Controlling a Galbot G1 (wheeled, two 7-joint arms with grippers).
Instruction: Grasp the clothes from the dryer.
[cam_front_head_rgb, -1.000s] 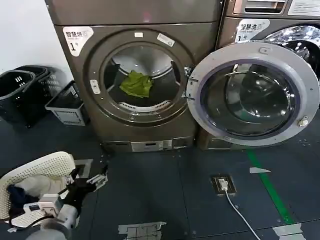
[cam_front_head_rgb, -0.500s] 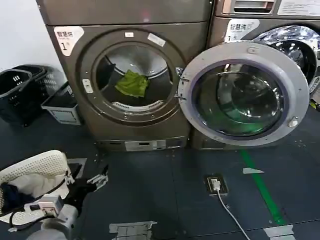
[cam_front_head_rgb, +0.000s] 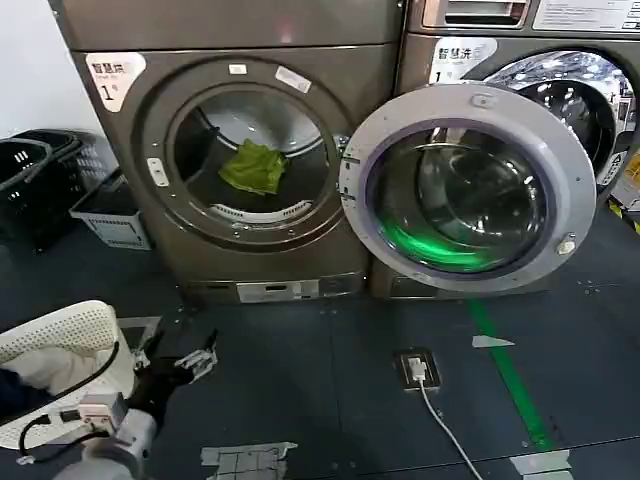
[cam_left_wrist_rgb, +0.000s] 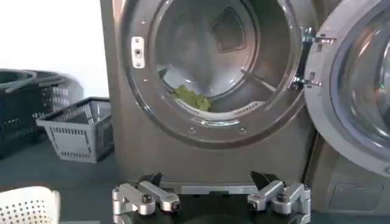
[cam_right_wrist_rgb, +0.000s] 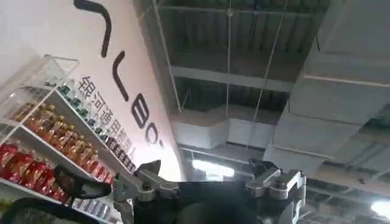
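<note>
The dryer (cam_front_head_rgb: 330, 60) is a bronze-brown front-loader with a white "1" label, standing ahead on the left. Its grey-rimmed glass door (cam_front_head_rgb: 470, 100) is swung wide open to the right. The clothes (cam_front_head_rgb: 253, 167), a small wrinkled olive-green cloth, lie inside the drum against its lower back; the left wrist view has the clothes (cam_left_wrist_rgb: 194, 98) low in the round mouth. My left gripper (cam_front_head_rgb: 185, 358) is held well above the floor, facing the dryer, well short of the dryer (cam_left_wrist_rgb: 122, 140), open and empty (cam_left_wrist_rgb: 208, 181). My right gripper (cam_right_wrist_rgb: 207, 165) is open, pointing up at a ceiling.
A black basket (cam_front_head_rgb: 30, 185) and a grey basket (cam_front_head_rgb: 110, 215) stand left of the dryer. A white mesh basket (cam_front_head_rgb: 60, 335) sits beside my left arm. A floor socket with cable (cam_front_head_rgb: 415, 368) and a green tape line (cam_front_head_rgb: 505, 370) lie on the dark floor. A neighbouring steel-drum machine (cam_front_head_rgb: 590, 75) stands right.
The dryer, its door and the baskets have slid leftward in the head view. The left gripper stays at the left, still open. The clothes have not moved in the drum.
</note>
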